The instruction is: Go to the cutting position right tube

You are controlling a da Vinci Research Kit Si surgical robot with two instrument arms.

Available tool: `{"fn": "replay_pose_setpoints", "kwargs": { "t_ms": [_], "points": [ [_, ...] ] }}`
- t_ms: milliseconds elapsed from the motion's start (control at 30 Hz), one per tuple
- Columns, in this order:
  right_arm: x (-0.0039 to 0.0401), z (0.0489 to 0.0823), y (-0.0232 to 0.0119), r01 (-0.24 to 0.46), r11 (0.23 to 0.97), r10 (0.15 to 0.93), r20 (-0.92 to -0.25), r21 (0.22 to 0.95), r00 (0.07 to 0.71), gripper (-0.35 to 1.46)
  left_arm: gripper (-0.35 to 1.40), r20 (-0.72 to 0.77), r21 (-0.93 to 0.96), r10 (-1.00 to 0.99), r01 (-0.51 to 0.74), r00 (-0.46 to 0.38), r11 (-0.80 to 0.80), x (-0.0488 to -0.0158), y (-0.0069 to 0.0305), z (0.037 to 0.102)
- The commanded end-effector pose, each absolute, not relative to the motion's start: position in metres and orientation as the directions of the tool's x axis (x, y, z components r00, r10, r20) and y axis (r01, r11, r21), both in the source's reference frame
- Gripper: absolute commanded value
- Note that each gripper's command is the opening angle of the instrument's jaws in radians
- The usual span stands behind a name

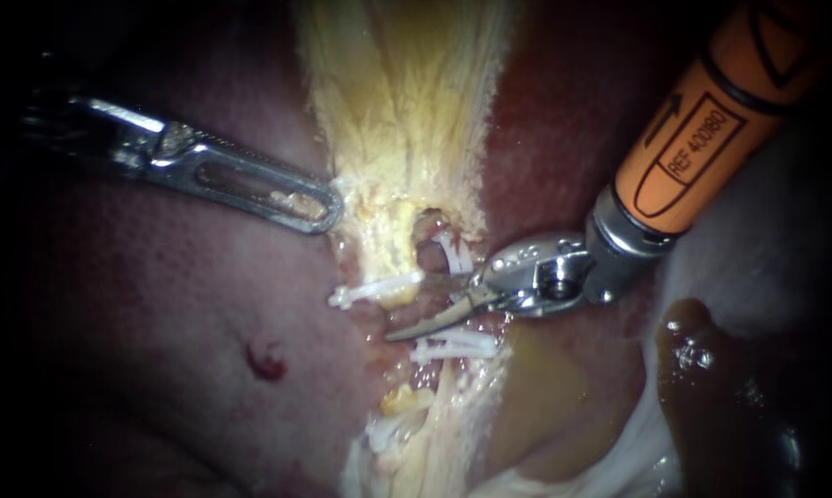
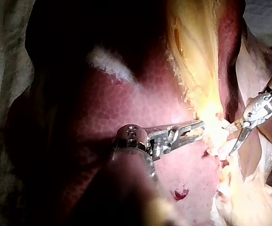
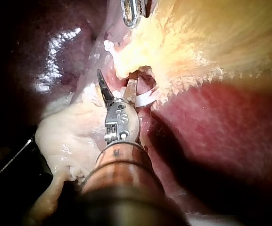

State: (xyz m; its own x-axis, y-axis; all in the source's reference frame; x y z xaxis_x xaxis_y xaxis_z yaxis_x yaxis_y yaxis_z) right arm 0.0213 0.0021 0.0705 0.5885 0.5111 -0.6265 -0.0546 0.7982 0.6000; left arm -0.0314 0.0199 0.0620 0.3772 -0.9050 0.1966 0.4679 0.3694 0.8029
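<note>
Through the endoscope, we see our left instrument, a silver shaft ending in long slotted jaws. It reaches in across the dark red, speckled liver. Its jaws are pressed together on the edge of the pale yellow fibrous band of tissue, pinching it. Our right instrument, an orange shaft with a silver wrist and two curved blades, comes in from the upper right with its blades spread. The right tube, a short pinkish-brown strand below a hole in the yellow band, sits just above the blades. A white plastic clip crosses it near the blades' hinge. A pair of white clips lies just under the lower blade.

In the left wrist view, our left instrument grips the brightly lit fringe of the yellow band, with the liver under its shaft. Our right instrument stands just beyond that fringe, its blades apart and clear of the left jaws. Glare hides the right tube here.

In the right wrist view, our right instrument holds its blades in an open V. The right tube lies at the tip of the paler blade, and we cannot tell whether it sits inside the gap. The white plastic clip curls just beside that blade. Our left instrument is well ahead, on the yellow band. A cream-coloured fatty lump lies beside our shaft.
</note>
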Motion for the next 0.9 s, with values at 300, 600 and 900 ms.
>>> {"fn": "replay_pose_setpoints", "kwargs": {
  "t_ms": [300,600,900],
  "points": [
    [0.0184,0.0686,0.0025,-0.023,0.792,0.514,-0.646,0.611,0.564,1.43,-0.35,0.196,0.805,-0.904,0.464,0.38,0.37,-0.0308,0.0203,0.0621],
    [0.0162,0.0682,0.0026,0.001,0.787,0.51,-0.651,0.617,0.562,1.43,-0.35,0.195,0.807,-0.904,0.461,0.382,0.369,-0.0303,0.0207,0.0621],
    [0.0157,0.0695,0.0021,0.029,0.79,0.49,-0.659,0.612,0.57,1.43,-0.35,0.196,0.806,-0.904,0.462,0.381,0.369,-0.0301,0.0208,0.0621]
  ]
}}
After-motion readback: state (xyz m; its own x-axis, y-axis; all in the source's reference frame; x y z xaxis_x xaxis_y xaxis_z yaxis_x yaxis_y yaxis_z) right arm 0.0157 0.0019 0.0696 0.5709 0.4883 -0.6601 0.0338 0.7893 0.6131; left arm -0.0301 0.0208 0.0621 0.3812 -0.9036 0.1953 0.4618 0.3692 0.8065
